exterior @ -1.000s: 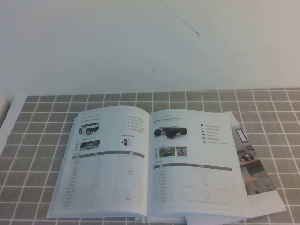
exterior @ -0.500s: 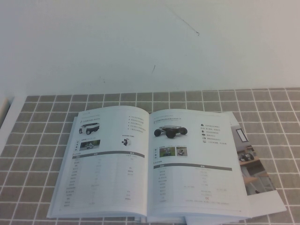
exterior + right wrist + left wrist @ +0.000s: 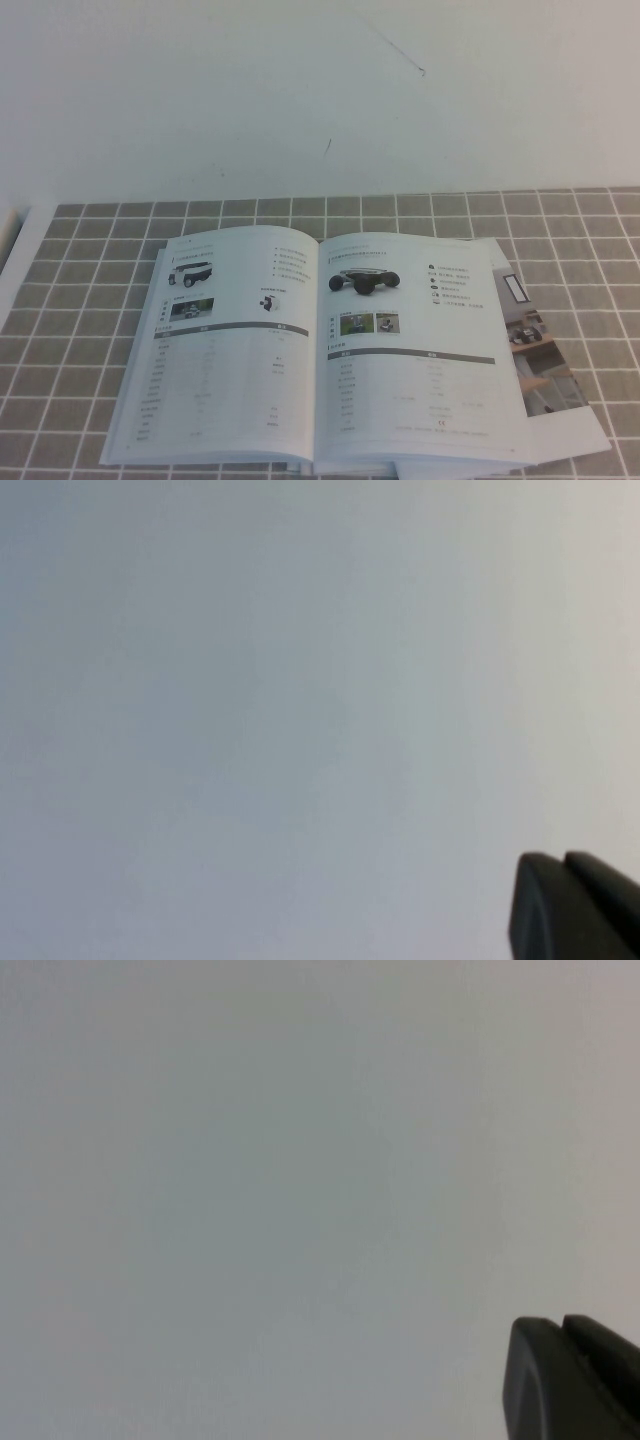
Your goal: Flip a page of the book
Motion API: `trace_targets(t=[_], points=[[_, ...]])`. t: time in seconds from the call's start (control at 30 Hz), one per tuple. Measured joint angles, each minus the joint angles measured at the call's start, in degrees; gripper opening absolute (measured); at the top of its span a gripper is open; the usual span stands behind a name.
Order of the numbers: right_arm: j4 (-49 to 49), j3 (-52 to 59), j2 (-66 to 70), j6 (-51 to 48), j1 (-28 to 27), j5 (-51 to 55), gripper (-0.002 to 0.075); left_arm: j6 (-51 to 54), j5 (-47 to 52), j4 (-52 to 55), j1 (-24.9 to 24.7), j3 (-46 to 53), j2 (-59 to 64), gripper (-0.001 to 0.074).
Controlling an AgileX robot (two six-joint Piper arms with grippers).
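Though book (image 3: 320, 350) open, both pincers (image 3: 572, 1382) (image 3: 575, 908) off-table

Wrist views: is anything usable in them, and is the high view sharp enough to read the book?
High view: soft, even light, no glare; the book shows photos and table bars, but its text is too blurred to read. Left wrist view: blank pale surface, only the left gripper in a corner. Right wrist view: the same, with the right gripper.
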Motion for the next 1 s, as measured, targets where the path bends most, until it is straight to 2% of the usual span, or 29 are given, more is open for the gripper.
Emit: trace_targets(t=[0.13, 0.2, 0.33, 0.43, 0.5, 0.6, 0.8, 0.9, 1.0], points=[[-6.26, -8.18, 0.0, 2.6, 0.0, 14.76, -0.0003, 0.0, 12.82, 0.0, 0.0, -6.52, 0.0, -0.0003], [-7.1, -13.54, 0.62, 3.92, 0.0, 26.01, -0.0003, -0.47, 17.34, -0.26, 0.0, -7.86, 0.34, -0.0003], [-6.95, -23.21, 5.68, 4.35, 0.0, 42.89, -0.0003, -1.39, 27.69, -6.77, 0.0, -12.27, 4.71, -0.0003], [-2.9, -29.71, 11.75, -1.19, 0.0, 54.57, -0.0003, 3.97, 34.82, -12.95, -0.09, -18.11, 10.81, -0.0003], [2.66, -33.57, 15.9, -9.53, 0.0, 61.67, -0.0003, 8.71, 36.93, -16.33, -0.09, -21.01, 14.96, -0.0003], [12.19, -36.48, 20.53, -21.19, 0.0, 68.09, -0.0003, 15.32, 35.6, -20.61, -0.13, -21.19, 21.07, -0.0003], [28.14, -34.8, 25.38, -40.59, 0.0, 72.58, -0.0003, 18.31, 34.19, -26.69, -0.35, -18.22, 33.02, -0.0003], [32.04, -31.3, 25.63, -45.45, 0.0, 75.13, -0.0003, 21.68, 37.45, -30.42, -0.48, -19.24, 39.57, -0.0003], [34.98, -27.58, 25.63, -46.01, 0.0, 74.56, -0.0003, 27.29, 41.32, -35.65, -0.61, -22.31, 45.49, -0.0003]])
